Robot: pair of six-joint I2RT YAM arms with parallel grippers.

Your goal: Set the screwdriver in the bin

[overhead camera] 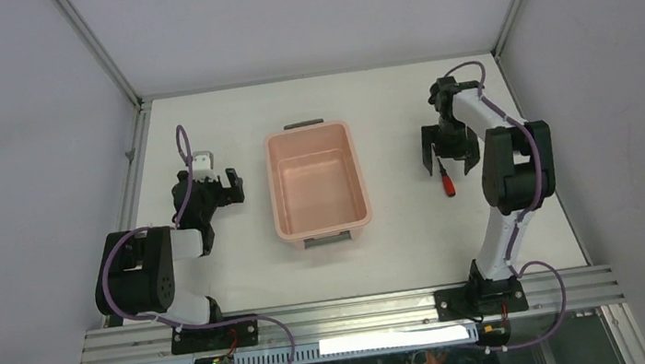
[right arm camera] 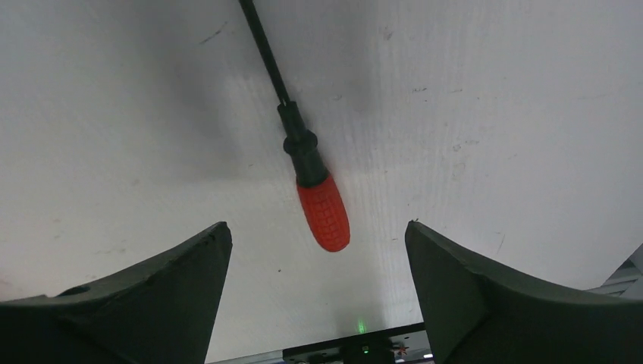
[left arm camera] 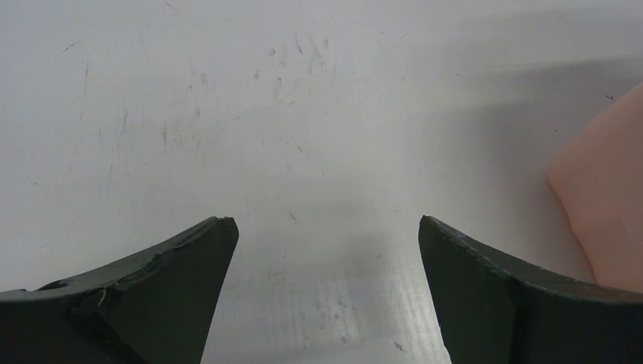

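Observation:
The screwdriver point(overhead camera: 447, 184) lies on the white table to the right of the bin, red handle toward the near edge. In the right wrist view its red handle point(right arm camera: 324, 213) and dark shaft lie just ahead of the fingertips. My right gripper point(overhead camera: 449, 159) hovers over it, open and empty; it also shows in the right wrist view point(right arm camera: 318, 231). The salmon-pink bin point(overhead camera: 316, 181) stands empty at the table's centre. My left gripper point(overhead camera: 228, 186) is open and empty, left of the bin; in the left wrist view point(left arm camera: 327, 226) the bin's edge point(left arm camera: 606, 205) shows at the right.
Grey walls and metal frame rails enclose the table on the left, back and right. An aluminium rail point(overhead camera: 344, 314) with both arm bases runs along the near edge.

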